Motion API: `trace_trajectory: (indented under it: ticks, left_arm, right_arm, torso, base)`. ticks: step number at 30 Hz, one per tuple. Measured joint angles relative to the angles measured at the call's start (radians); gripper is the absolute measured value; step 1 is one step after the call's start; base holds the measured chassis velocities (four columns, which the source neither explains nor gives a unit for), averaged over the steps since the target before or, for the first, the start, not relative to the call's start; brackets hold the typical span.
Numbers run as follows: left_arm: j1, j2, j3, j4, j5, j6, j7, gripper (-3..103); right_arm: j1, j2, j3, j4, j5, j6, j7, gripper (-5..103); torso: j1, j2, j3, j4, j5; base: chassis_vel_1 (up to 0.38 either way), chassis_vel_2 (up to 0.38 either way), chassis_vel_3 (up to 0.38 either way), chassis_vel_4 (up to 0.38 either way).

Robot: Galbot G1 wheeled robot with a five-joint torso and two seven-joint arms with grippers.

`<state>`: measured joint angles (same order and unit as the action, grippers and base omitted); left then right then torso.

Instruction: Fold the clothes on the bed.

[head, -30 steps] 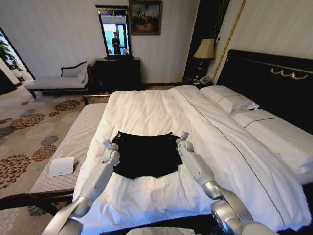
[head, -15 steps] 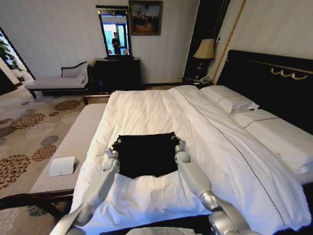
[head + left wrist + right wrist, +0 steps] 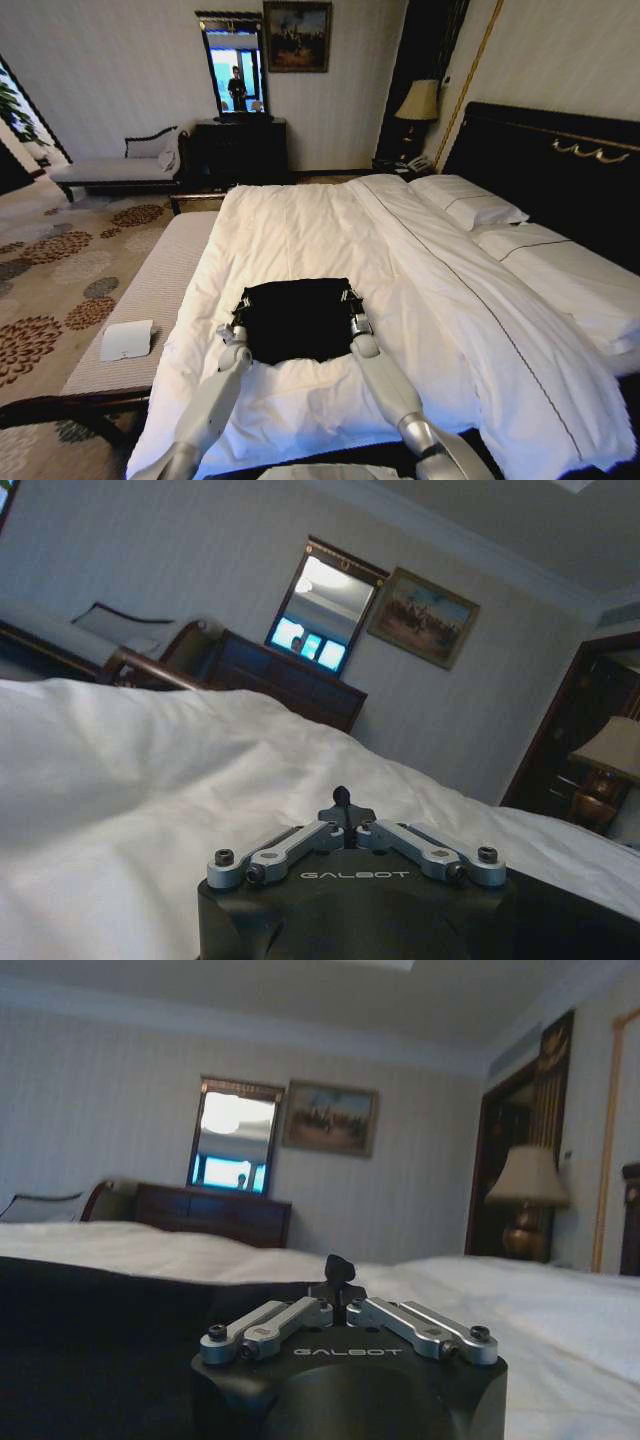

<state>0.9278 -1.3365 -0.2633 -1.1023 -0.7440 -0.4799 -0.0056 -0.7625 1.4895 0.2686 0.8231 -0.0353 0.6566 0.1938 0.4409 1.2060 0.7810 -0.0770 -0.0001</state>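
White bedding covers the bed [image 3: 300,225], and the shirt [image 3: 296,318] lies near its foot as a compact black rectangle, apparently part-folded. Left end effector [image 3: 238,315] sits at the shirt's left edge, right end effector [image 3: 353,310] at its right; both look pinched on the cloth, though I cannot tell for sure. Further folds probably remain. Beyond the shirt, pillows [image 3: 470,205] rest against the headboard.
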Motion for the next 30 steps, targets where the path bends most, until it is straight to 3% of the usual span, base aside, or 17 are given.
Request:
trace_trajectory:
  ticks: [4,18,30]
  left_arm:
    - [0.041,0.01,-0.006,-0.027,0.01,-0.022,0.001,0]
    - [0.114,0.069,-0.013,-0.106,0.023,-0.055,-0.01,0]
    - [0.228,0.105,-0.02,-0.217,0.057,-0.075,-0.029,0]
  right_arm:
    - [-0.043,-0.008,-0.003,0.005,-0.044,0.051,0.065,1]
    - [-0.212,-0.063,0.004,0.184,-0.109,0.063,0.096,1]
    - [-0.298,-0.065,0.003,0.289,-0.161,0.066,0.102,1]
  torso:
    - [0.0,0.0,0.0,0.0,-0.0003]
    - [0.0,0.0,0.0,-0.0003,0.0001]
    - [0.0,0.0,0.0,-0.0001,0.0002]
  base:
    - [0.0,0.0,0.0,0.0]
    - [0.0,0.0,0.0,0.0]
    - [0.0,0.0,0.0,0.0]
